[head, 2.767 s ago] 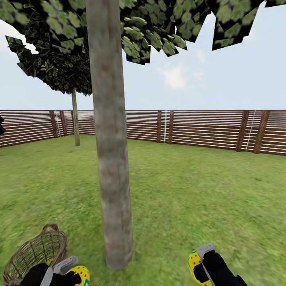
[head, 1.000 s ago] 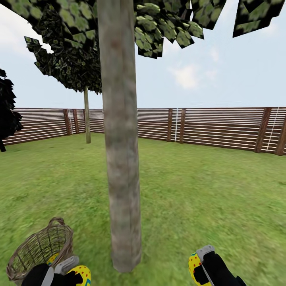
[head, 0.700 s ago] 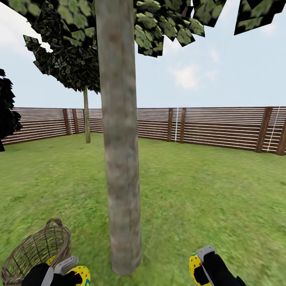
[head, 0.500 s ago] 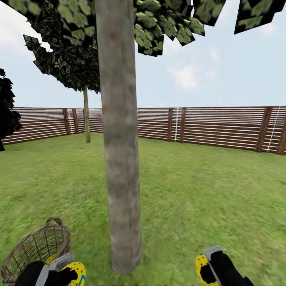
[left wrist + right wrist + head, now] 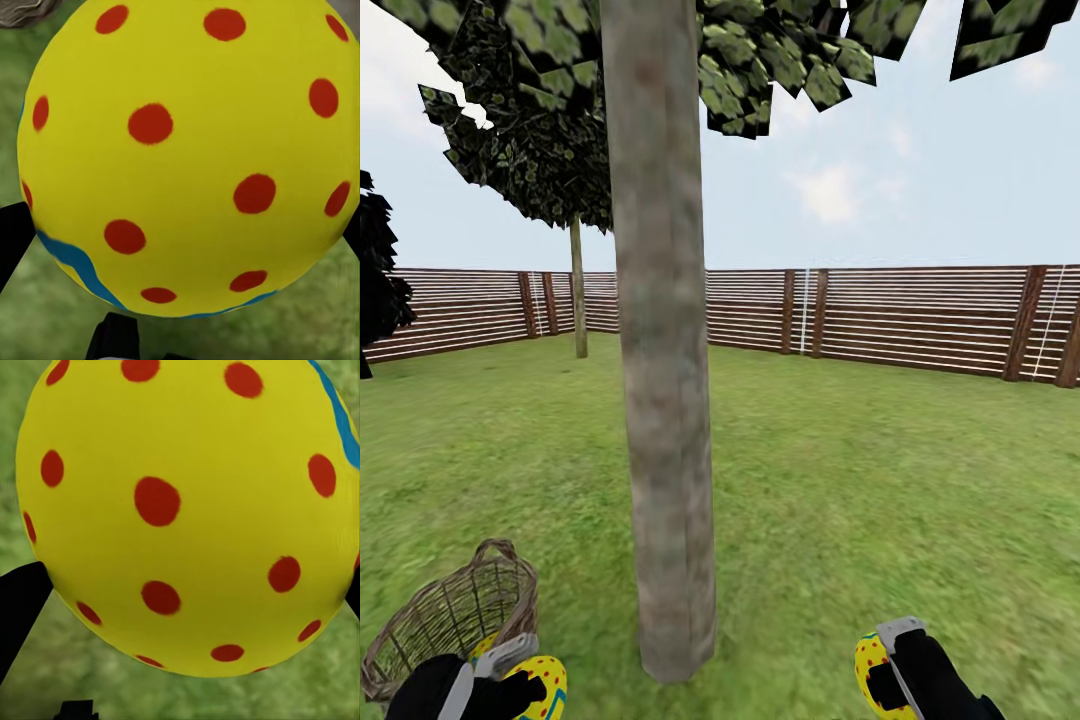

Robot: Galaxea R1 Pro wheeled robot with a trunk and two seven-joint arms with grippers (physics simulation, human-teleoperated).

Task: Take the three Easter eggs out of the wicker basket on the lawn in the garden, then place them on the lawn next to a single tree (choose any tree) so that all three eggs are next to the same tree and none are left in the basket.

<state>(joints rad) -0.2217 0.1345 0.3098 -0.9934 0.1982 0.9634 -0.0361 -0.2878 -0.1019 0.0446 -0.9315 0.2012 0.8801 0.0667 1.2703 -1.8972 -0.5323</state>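
Both of our grippers are closed on Easter eggs. Our left gripper [image 5: 510, 680] sits at about seven o'clock in the head view, clamping a yellow egg [image 5: 532, 685] with red dots and a blue-green band; in the left wrist view that same egg [image 5: 187, 154] looms very large between the dark fingers [image 5: 13, 240], with green grass blurred behind it. Our right gripper [image 5: 885, 670] is at about five o'clock in the head view, gripping a second egg [image 5: 872, 672] against its grey-tipped finger [image 5: 900, 632]. In the right wrist view this egg [image 5: 191, 514] is likewise pressed between the black fingers [image 5: 19, 607], a blue band at its edge.

We see the wicker basket [image 5: 450, 625] tilted on the lawn [image 5: 860, 480] at about eight o'clock, just beyond the left gripper and just beside the foot of the tree [image 5: 665, 400]. We cannot tell for certain whether a third egg lies inside; a yellow patch at the basket's near rim may belong to the held egg.

The tree's thick pale trunk rises straight up the middle of the view, from six towards twelve o'clock, with leaf clusters [image 5: 760, 60] overhead. A thin-trunked tree [image 5: 578, 300] stands well back at ten o'clock, a dark conifer [image 5: 378, 270] at nine o'clock, and a slatted wooden fence [image 5: 920, 320] bounds the lawn.
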